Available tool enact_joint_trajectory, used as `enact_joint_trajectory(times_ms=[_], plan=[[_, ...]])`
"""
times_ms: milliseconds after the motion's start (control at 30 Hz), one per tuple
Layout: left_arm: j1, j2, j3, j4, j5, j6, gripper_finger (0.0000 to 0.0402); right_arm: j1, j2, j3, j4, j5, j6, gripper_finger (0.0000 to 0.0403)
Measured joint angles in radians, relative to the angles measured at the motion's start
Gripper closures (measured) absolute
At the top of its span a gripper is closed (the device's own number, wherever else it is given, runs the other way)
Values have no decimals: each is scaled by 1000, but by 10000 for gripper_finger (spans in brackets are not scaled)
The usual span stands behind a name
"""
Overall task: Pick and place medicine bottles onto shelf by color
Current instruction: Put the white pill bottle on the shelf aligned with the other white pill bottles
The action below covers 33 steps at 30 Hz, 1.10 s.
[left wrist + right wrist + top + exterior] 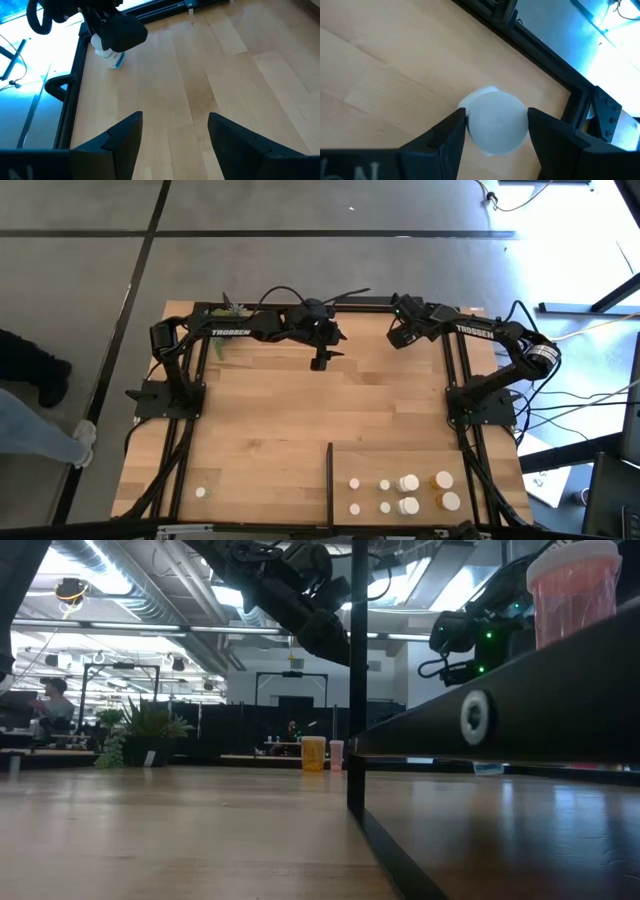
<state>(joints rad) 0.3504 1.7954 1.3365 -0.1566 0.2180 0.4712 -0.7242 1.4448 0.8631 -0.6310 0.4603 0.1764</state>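
Note:
My right gripper [496, 116] is at the table's far right, near the black frame, open over a white bottle [497, 122] with a white cap. The left wrist view also shows this bottle [113, 57], under the right gripper [117, 35]. My left gripper [175, 117] hangs open over bare wood at the far middle [320, 362]. The shelf [480, 465] lies at the near right. Several white-capped bottles [408, 482] stand on it, two of them orange [442, 478]. One small white bottle [200, 492] stands alone at the near left. My right gripper has its two fingers open over the white bottle, on opposite sides of the round cap [471, 125]. The fingers come from above, slanting steeply down. The bottle stands upright below them. Its base [118, 65] rests on the table.
A small green plant [228, 310] stands at the far left corner. The black table frame [540, 55] runs close past the bottle under my right gripper. The shelf's thin black strip [329, 480] stands up along its left side. Bare wood fills the table's middle.

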Motion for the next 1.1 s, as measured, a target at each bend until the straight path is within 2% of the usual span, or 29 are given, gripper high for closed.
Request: enact_joint_trajectory(times_ms=[267,767,1100], plan=[[0,0,0,0,0,0,182,-12,0,0,-49,0,1,192],[0,0,0,-1,0,1,182,-52,-1,-1,-54,-2,-50,192],[0,0,0,0,0,0,182,-53,-1,-1,-54,0,-29,192]])
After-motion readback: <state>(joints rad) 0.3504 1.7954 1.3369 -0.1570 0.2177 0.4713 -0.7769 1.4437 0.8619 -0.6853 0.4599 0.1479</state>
